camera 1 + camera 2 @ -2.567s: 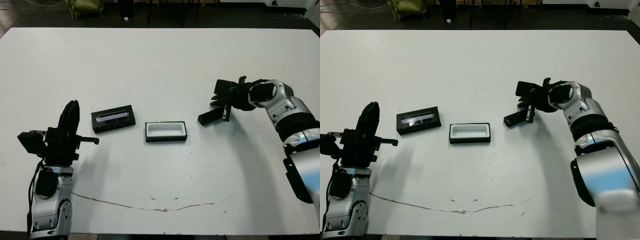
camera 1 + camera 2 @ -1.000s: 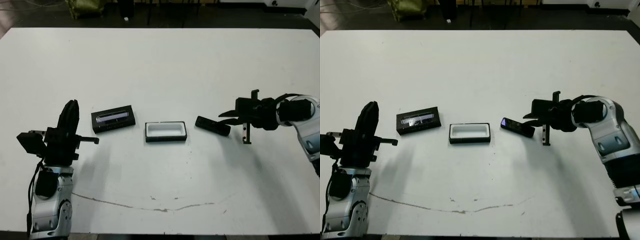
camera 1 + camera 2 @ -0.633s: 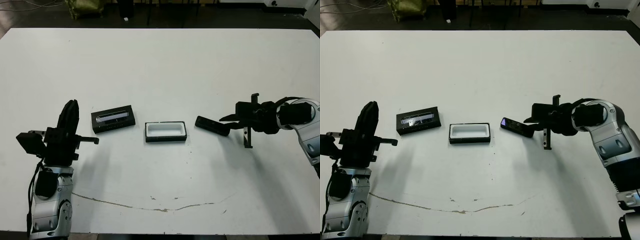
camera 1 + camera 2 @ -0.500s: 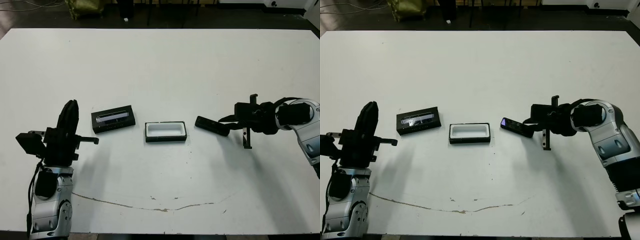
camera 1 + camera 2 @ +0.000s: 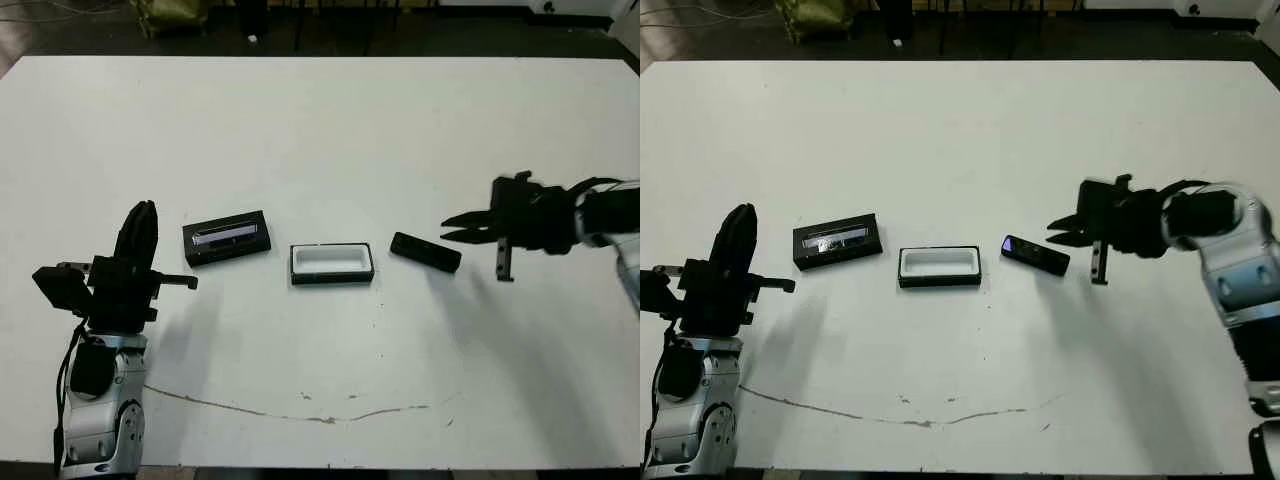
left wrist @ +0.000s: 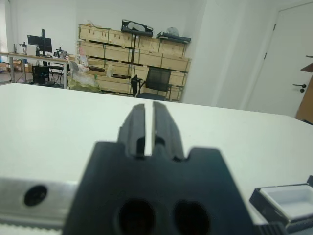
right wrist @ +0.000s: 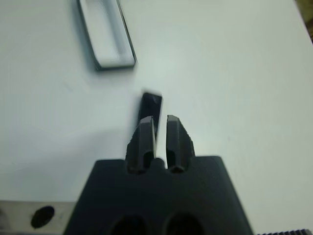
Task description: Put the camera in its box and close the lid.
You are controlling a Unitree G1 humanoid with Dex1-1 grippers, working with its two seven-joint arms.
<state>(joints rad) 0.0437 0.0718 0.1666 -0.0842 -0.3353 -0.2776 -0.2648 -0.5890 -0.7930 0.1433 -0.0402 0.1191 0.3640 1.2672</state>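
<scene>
The camera (image 5: pixel 425 251) is shown lying flat on the white tabletop (image 5: pixel 330 130), just right of the open box (image 5: pixel 332 263), exactly where it lay half a second earlier; the lid (image 5: pixel 228 237) is seen left of the box, unmoved. The right claw (image 5: pixel 447 228), which was touching the camera's right end, has been drawn back to the right and now stands apart from it, fingers nearly closed and empty. The left claw (image 6: pixel 145 126) is held nearly level near the tabletop's left edge, unchanged, its fingers a narrow slit apart.

Head stereo overhead, wrist views close
</scene>
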